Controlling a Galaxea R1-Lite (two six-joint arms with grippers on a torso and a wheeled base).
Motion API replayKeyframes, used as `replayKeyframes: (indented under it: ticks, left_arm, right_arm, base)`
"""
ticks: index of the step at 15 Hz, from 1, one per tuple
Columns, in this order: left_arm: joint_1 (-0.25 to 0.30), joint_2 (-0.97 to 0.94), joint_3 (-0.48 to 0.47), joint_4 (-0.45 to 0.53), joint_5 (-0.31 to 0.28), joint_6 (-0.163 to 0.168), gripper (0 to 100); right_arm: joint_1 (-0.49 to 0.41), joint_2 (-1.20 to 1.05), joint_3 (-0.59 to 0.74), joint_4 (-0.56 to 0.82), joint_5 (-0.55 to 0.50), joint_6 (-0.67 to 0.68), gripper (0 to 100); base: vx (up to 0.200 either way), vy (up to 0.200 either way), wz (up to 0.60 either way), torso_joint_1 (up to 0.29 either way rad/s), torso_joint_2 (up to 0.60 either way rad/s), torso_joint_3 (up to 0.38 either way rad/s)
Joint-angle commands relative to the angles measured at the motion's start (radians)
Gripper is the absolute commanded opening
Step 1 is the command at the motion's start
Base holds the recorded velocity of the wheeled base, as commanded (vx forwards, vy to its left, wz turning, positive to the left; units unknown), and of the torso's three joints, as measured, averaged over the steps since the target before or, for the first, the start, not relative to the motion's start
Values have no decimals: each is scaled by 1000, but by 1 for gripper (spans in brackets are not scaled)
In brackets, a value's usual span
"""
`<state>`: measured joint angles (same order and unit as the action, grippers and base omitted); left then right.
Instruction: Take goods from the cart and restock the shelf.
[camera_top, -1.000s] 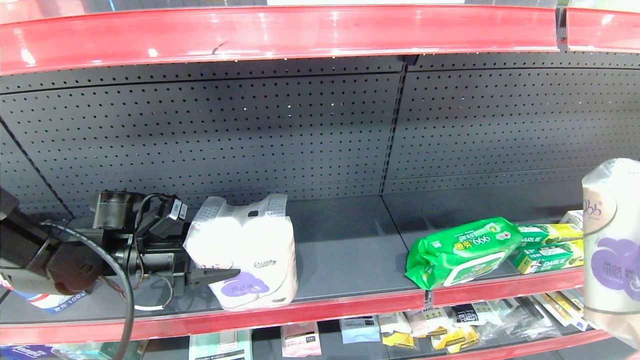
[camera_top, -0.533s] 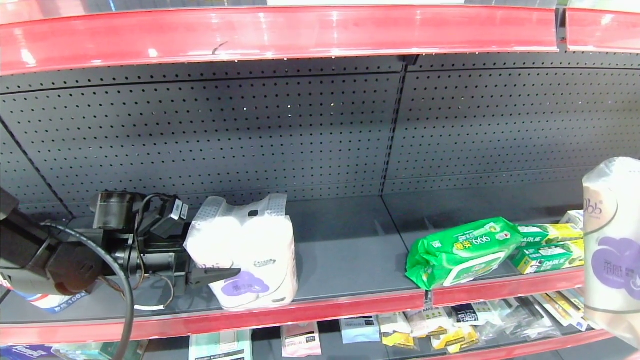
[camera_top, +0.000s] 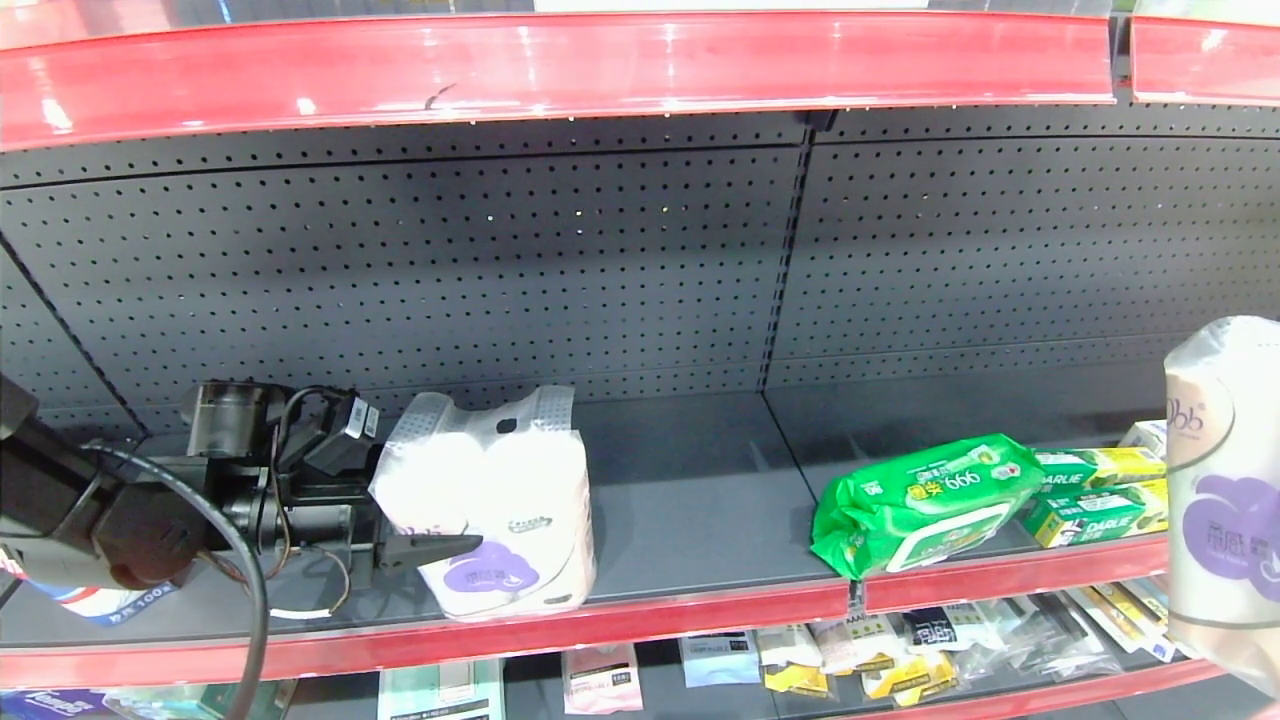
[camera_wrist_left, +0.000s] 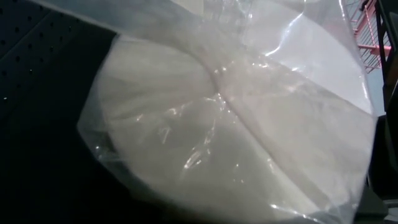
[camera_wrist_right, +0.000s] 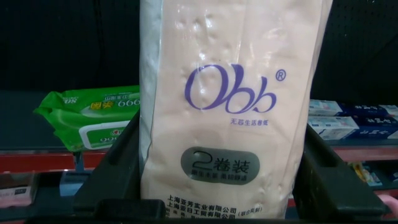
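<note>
Left gripper (camera_top: 440, 520): fingers (camera_top: 430, 548) pinch tissue pack (camera_top: 500, 490), seating it upright on shelf (camera_top: 700, 520).
Right gripper (camera_wrist_right: 224, 186): fingers (camera_wrist_right: 115, 174) clamp roll pack (camera_wrist_right: 230, 93), held aloft, likely queued next.

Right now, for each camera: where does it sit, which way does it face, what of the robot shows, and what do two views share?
Head view: on the robot's head, facing the shelf; left gripper at the white roll pack.
Left wrist view: on the left wrist, close against the white roll pack's plastic wrap.
Right wrist view: on the right wrist, facing the shelf; right gripper clamps the beige roll pack.
Shared: head and right wrist views both show the green wipes pack and beige roll pack.
</note>
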<state>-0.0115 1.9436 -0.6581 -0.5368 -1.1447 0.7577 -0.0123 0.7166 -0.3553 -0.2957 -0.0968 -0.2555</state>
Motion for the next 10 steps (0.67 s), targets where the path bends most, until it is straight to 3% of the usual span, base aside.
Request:
replayKeyframes:
  ticks: [1,4,5,10]
  left_arm:
    - [-2,3,0,0,-6,0,0]
    - [-2,3,3,-2,-10,2,0]
    - [-1,8,3,-5,-10,5,100]
    - [1,0,5,0,-10,-4,100]
  right_arm:
    - [0,1,1,0,0,-1,0]
    - [0,1,4,0,0,-1,0]
    - [0,1,4,0,0,-1,0]
    - [2,1,7,0,0,-1,0]
  base:
    - [0,0,0,0,0,0]
    - [0,0,0,0,0,0]
    - [0,0,0,0,0,0]
    - [0,0,0,0,0,0]
